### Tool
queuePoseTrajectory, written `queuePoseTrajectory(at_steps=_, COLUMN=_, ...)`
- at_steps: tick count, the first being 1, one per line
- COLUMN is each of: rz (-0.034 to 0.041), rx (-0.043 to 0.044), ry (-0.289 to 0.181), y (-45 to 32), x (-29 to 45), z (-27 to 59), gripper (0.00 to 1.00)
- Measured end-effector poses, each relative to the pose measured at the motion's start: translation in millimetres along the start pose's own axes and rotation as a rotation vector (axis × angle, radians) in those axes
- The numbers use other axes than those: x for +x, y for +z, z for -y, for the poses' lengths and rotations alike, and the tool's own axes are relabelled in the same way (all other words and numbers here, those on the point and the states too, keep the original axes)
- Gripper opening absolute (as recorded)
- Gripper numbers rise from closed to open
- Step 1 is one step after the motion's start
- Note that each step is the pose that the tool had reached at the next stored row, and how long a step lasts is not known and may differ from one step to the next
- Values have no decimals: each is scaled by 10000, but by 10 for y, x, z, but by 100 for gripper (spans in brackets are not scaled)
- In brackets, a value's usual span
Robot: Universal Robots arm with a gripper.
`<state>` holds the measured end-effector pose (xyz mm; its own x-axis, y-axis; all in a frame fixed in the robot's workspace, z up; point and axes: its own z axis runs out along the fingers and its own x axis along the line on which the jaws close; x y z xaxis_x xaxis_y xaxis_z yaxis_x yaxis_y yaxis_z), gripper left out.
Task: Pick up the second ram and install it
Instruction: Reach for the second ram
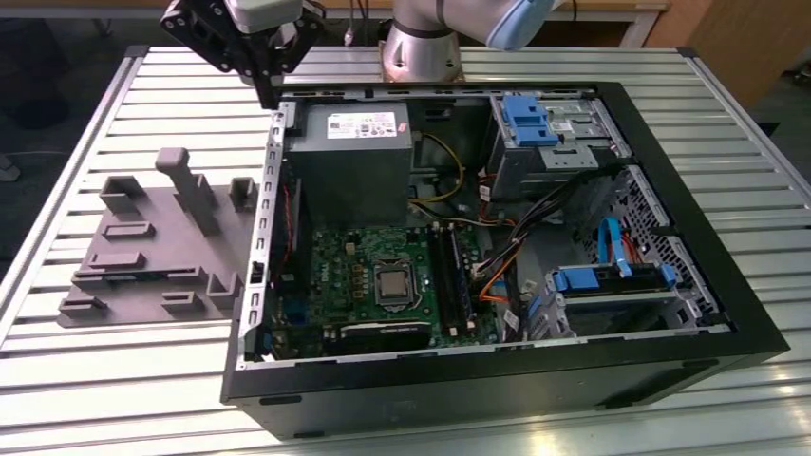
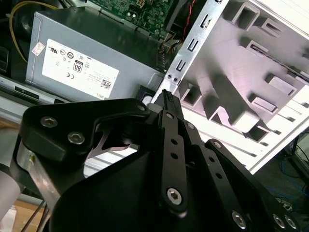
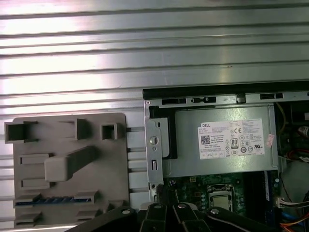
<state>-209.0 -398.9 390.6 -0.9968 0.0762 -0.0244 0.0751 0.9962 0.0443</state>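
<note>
Slatted table (image 3: 145, 48) bears tray (image 3: 116, 159) holding second ram (image 3: 53, 200), near white-labelled power supply (image 3: 188, 145).

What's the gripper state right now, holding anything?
Gripper: closed, nothing held between its fingers. The second ram lies in the grey tray.
</note>
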Motion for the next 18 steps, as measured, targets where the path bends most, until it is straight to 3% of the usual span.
queuePoseTrajectory(at_steps=18, rz=1, rx=-1, ry=0, y=2, x=107, z=8, gripper=11)
